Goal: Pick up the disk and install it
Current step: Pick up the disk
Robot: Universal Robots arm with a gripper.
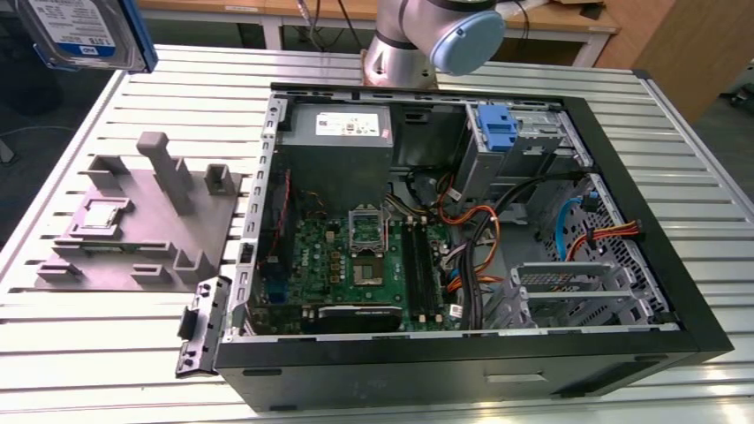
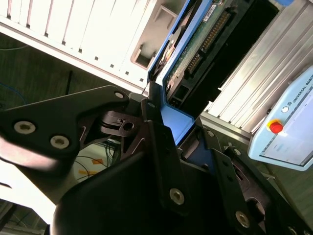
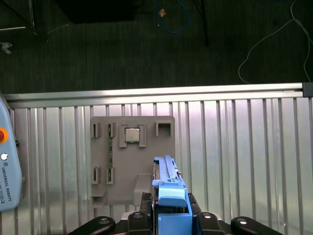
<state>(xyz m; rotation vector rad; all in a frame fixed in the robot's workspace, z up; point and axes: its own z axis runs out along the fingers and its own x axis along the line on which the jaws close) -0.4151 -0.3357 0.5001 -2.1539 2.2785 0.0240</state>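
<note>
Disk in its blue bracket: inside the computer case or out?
Out. The silver-grey hard disk in its blue plastic bracket hangs clear of the open black computer case, clamped by the black gripper in the first wrist view.

Disk point(image 1: 80, 28) seemingly above fixture plate point(image 1: 118, 263)

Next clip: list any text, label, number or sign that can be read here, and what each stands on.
White-and-blue label on the disk, gripped in the end effector: print too small to read.
Label on the power supply: too small to read.
Edge of the pendant: a maker's name only, not quoted.
Motherboard: markings too small to read.
</note>
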